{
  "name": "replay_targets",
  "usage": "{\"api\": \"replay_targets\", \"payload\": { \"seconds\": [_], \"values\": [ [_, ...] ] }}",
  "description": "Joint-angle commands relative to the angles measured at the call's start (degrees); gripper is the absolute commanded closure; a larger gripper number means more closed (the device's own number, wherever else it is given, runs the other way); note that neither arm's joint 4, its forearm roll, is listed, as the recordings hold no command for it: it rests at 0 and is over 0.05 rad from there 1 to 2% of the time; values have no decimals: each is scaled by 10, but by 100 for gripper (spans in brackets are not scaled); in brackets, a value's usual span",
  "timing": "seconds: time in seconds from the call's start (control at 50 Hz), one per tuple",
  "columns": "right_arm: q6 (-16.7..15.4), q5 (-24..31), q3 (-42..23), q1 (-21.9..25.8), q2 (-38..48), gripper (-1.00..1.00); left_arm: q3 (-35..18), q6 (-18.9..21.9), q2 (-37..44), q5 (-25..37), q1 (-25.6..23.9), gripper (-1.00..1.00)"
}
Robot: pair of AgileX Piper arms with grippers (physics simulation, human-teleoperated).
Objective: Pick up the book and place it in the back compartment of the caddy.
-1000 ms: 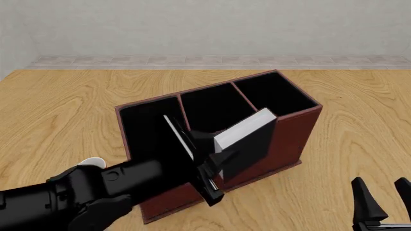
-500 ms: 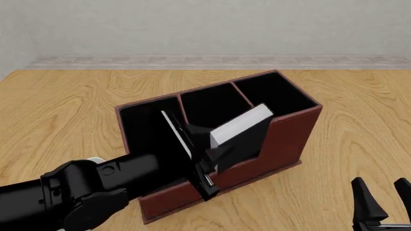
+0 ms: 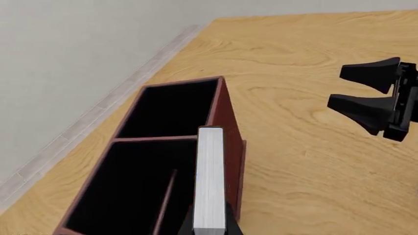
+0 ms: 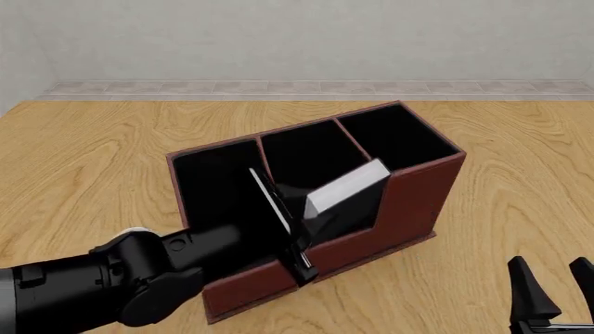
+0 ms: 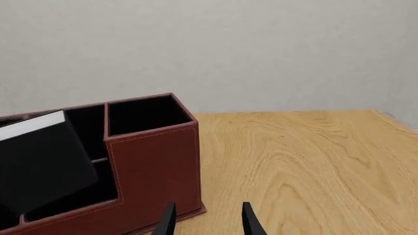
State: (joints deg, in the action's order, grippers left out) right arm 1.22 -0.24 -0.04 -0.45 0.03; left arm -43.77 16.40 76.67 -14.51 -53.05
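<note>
Jaws over wooden table [image 4: 83, 160].

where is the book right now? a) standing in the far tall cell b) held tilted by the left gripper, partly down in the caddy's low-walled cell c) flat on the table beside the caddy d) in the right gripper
b: the book leans tilted in the left gripper, its lower part behind the caddy lowered wall, while the right gripper stands apart, holding nothing.

Our left gripper [image 4: 302, 226] reaches forward, clamped tight, while our right gripper [image 4: 549, 292] rests low, jaws parted.
</note>
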Motion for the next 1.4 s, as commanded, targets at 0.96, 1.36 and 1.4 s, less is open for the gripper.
{"api": "replay_targets", "payload": {
  "seconds": [0.96,1.36,1.4],
  "values": [
    [-3,4,0,-1,0,-100,14,-31,105,-106,60,100],
    [-3,5,0,0,0,-100,10,-41,119,-115,67,-100],
    [-4,5,0,0,0,-100,8,-41,116,-111,68,-100]
  ]
}}
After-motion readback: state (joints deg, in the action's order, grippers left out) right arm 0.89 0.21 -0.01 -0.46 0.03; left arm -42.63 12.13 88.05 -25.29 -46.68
